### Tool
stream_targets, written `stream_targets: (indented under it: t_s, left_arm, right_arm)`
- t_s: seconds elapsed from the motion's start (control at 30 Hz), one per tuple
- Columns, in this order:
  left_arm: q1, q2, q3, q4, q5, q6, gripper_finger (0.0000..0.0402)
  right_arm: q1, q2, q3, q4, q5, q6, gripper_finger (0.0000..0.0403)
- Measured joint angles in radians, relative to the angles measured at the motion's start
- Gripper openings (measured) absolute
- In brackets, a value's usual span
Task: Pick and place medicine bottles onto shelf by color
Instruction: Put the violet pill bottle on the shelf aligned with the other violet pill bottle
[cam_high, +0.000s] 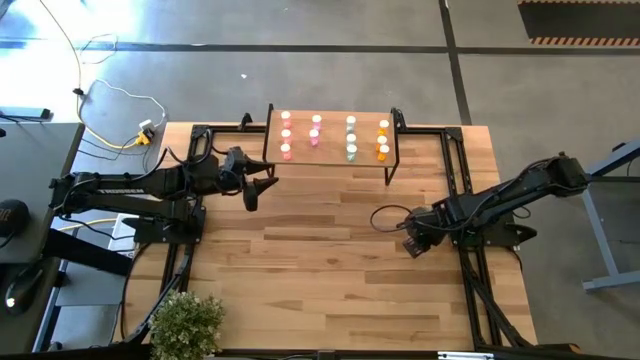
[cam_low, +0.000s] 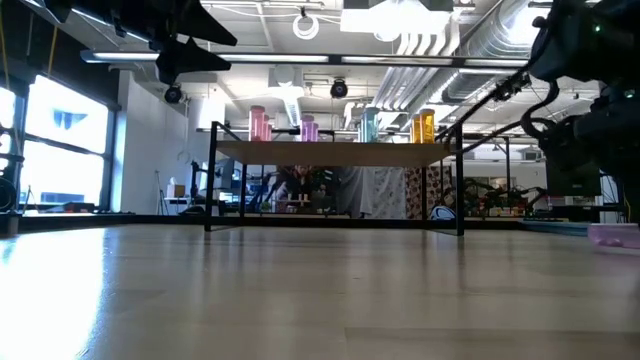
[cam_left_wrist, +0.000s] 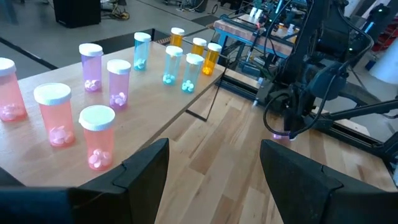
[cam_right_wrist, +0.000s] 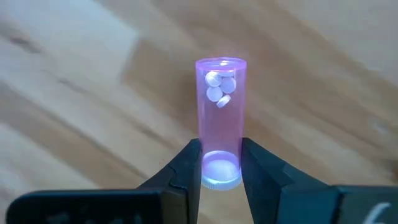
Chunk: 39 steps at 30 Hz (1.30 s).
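In the right wrist view, the right tool (cam_right_wrist: 221, 163) is pinched onto the capped end of a purple bottle (cam_right_wrist: 221, 118), one finger on either side. The bottle lies on its side on the tabletop (cam_high: 320, 260), its long axis pointing straight away from the tool, with its white pills gathered at the far end. So this bottle is already gripped, not merely approached.

In the high view the right tool (cam_high: 414, 243) sits low at centre right of the frame, well below the shelf (cam_high: 395, 150) in the picture. The shelf stands at upper centre and carries the other bottles in four columns: pink at its left, purple next, then teal, then orange at its right. The purple column (cam_high: 315, 130) lies up and to the left of the right tool, so my judgement is that the coming move must lift the bottle, turn it upright, and carry it that way.

The left tool (cam_high: 250, 188) hovers just below the shelf's left corner in the high view, closer to the purple column than the right one is. Its fingers stand wide apart with nothing between them.
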<state>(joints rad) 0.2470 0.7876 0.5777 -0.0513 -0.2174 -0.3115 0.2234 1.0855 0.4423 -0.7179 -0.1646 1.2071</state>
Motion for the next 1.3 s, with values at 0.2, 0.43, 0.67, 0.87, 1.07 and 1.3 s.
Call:
stream_targets:
  t_s: [0.2, 0.43, 0.67, 0.87, 1.07, 1.3]
  left_arm:
    - [0.0, 0.0, 0.0, 0.0, 0.086, -0.022, 0.0241]
    - [-0.011, 0.0, 0.0, 0.0, 0.22, -0.066, 0.0241]
    - [-0.064, 0.02, 0.056, -0.006, 0.24, -0.054, 0.0241]
    - [-0.072, 0.112, 0.218, -0.155, 0.256, -0.045, 0.0241]
    - [-0.073, 0.244, 0.362, -0.352, 0.362, -0.074, 0.0241]
    - [-0.073, 0.341, 0.389, -0.357, 0.481, -0.179, 0.0241]
  right_arm:
    - [0.0, 0.0, 0.0, 0.233, -0.058, 0.009, 0.0083]
    - [0.0, 0.0, 0.093, 0.42, 0.033, 0.042, 0.0083]
    - [0.0, 0.017, 0.235, 0.44, 0.155, 0.0, 0.0083]
    - [0.0, 0.122, 0.382, 0.436, 0.182, -0.157, 0.0083]
    - [-0.009, 0.285, 0.61, 0.272, 0.161, -0.382, 0.0083]
    - [-0.032, 0.476, 0.882, 0.015, 0.107, -0.686, 0.0083]
